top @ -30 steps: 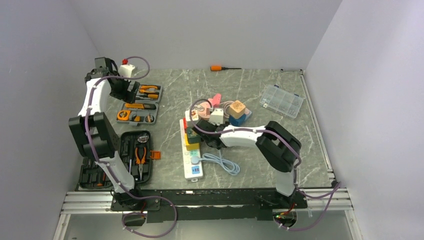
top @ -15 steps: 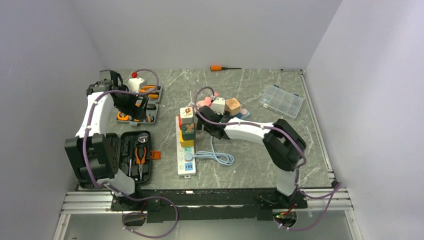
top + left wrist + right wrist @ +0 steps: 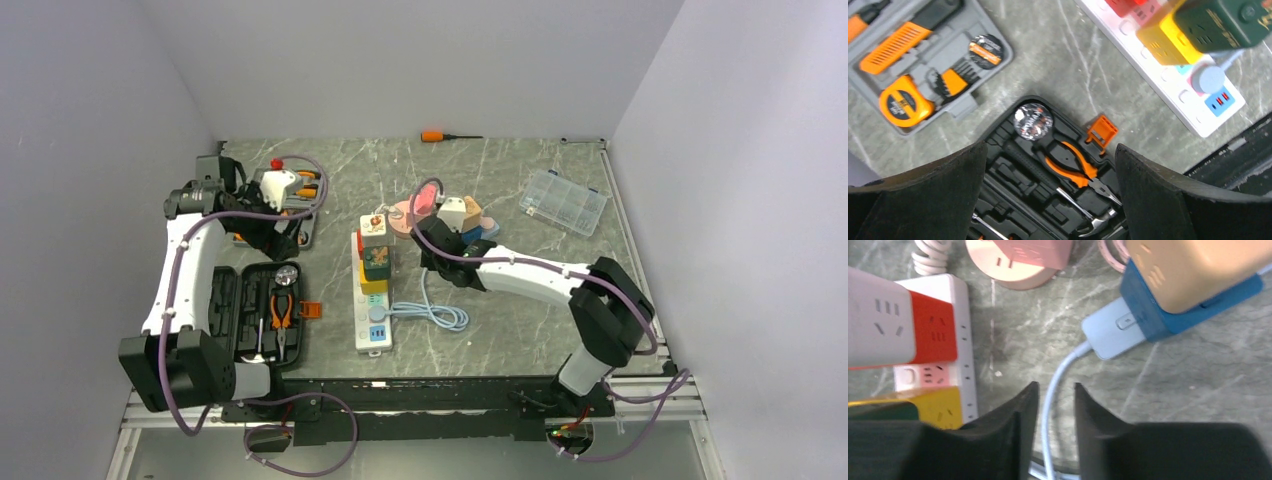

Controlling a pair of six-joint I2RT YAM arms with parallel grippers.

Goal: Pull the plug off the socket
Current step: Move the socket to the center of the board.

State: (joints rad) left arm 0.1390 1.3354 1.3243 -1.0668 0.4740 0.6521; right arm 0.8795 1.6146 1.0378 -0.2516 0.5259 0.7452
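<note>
Walls (image 3: 420, 60), pale grey, close in a marbled grey table (image 3: 520, 290) on three sides. The socket (image 3: 362, 322) lies lengthwise left of centre, its blue marks at the near end. Red-and-white, green and yellow cubes (image 3: 376, 262) sit along it, with a round plug (image 3: 377, 313) just before the marks. The plug's pale cable (image 3: 430, 312) loops off to the right. The left gripper (image 3: 1050, 150) hangs spread wide over a black tool case (image 3: 1058, 200), holding nothing. The right gripper (image 3: 1055, 390) stands just right of the socket, fingers drawn near together with the cable showing in the slit; whether they pinch it I cannot tell. The cubes hide most outlets, and the left wrist view cuts off the socket's far end.
</note>
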